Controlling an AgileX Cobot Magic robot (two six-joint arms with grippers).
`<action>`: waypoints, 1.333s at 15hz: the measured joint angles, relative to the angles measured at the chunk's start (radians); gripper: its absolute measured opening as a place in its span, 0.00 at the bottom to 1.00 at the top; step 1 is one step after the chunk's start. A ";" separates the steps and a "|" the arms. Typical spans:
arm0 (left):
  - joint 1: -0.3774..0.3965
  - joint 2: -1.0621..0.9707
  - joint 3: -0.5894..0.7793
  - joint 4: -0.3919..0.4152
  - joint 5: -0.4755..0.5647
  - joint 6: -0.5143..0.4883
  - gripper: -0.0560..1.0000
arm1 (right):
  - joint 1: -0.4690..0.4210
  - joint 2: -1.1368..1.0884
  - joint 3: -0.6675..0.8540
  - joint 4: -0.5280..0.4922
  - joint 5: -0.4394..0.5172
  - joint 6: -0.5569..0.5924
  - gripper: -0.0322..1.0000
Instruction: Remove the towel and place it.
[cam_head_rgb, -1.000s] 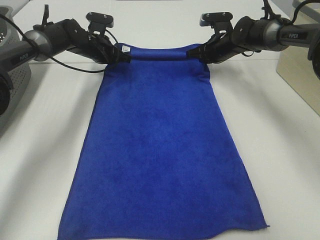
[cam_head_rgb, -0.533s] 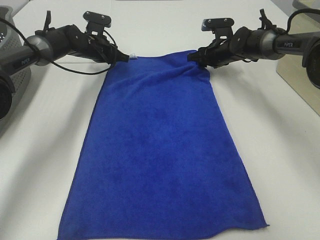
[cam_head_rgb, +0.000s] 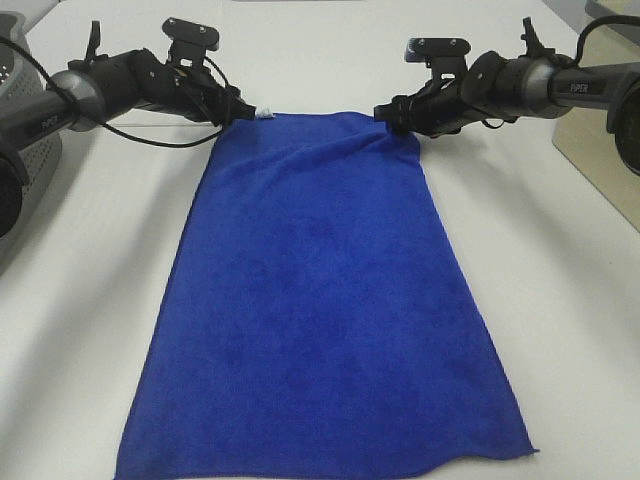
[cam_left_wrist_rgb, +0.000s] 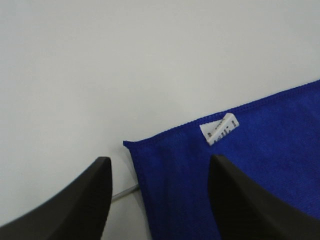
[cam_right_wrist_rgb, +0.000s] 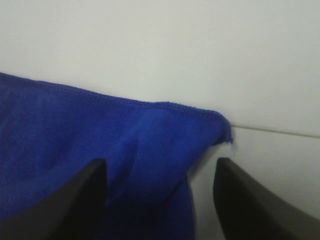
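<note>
Flat on white table (cam_head_rgb: 90, 300): towel (cam_head_rgb: 320, 300), far corners at 11 and 1 o'clock between spread-apart left gripper (cam_left_wrist_rgb: 159, 200) and right gripper (cam_right_wrist_rgb: 160, 200), neither clamping.

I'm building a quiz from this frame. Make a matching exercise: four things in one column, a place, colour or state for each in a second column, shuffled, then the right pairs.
Things
1. towel
2. white tag
3. left gripper
4. right gripper

Descriptions
A. open, at the towel's far corner that has a raised fold
B. royal blue, spread flat on the white table
C. open, at the towel's far corner near the tag
D. small, sewn at the towel's far short edge

Pairs: 1-B, 2-D, 3-C, 4-A
</note>
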 joint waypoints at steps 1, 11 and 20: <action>0.000 -0.003 0.000 0.007 0.000 0.000 0.57 | 0.000 -0.016 0.000 0.000 0.005 -0.004 0.63; 0.000 -0.086 0.000 0.062 0.345 -0.014 0.57 | -0.081 -0.063 0.000 -0.036 0.094 -0.078 0.63; 0.000 -0.086 0.000 0.064 0.355 -0.022 0.57 | -0.081 0.003 0.000 -0.011 0.043 -0.078 0.63</action>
